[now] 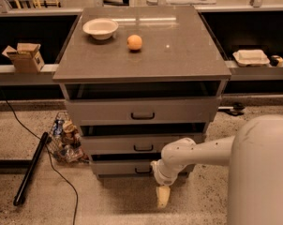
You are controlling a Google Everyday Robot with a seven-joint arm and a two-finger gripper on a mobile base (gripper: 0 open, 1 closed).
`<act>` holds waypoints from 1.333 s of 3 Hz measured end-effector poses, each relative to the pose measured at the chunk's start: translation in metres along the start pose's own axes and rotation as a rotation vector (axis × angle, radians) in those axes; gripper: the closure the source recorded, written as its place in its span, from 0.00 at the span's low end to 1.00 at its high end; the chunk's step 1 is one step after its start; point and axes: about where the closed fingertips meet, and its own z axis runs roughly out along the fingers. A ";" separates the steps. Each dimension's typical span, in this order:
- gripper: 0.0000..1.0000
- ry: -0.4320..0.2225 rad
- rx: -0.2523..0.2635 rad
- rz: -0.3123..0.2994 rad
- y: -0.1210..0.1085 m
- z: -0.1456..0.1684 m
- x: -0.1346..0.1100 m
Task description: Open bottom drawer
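Bottom drawer [118, 167] is the lowest and narrowest of three grey fronts in the cabinet [141, 86] at the centre of our view. It has a small dark handle [142, 171] at its middle and a dark gap above it. Its right end is hidden behind the robot's arm.

Starting at the far left, we see a cardboard box [23, 56] on a low ledge. Below it a black pole [31, 168] lies on the speckled floor, with a thin cable nearby. A wire basket of packets [65, 142] stands just beside the cabinet's left side.

On the cabinet's top sit a pale bowl [100, 28] and, to its right, an orange [135, 42] (the two are near each other but apart).

Right of the handle, the white arm [193, 154] crosses the drawer's front. The gripper [162, 197] hangs below it, cream-coloured, pointing down at the floor, lower than the handle and not touching it. It is parted wide.

At the far right, a white container [250, 56] rests on the ledge, and the robot's large white body [261, 172] fills the corner.
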 end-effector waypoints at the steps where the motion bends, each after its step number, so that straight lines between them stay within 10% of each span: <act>1: 0.00 -0.015 0.017 -0.021 -0.036 0.040 0.026; 4: 0.00 -0.006 0.050 0.015 -0.112 0.114 0.068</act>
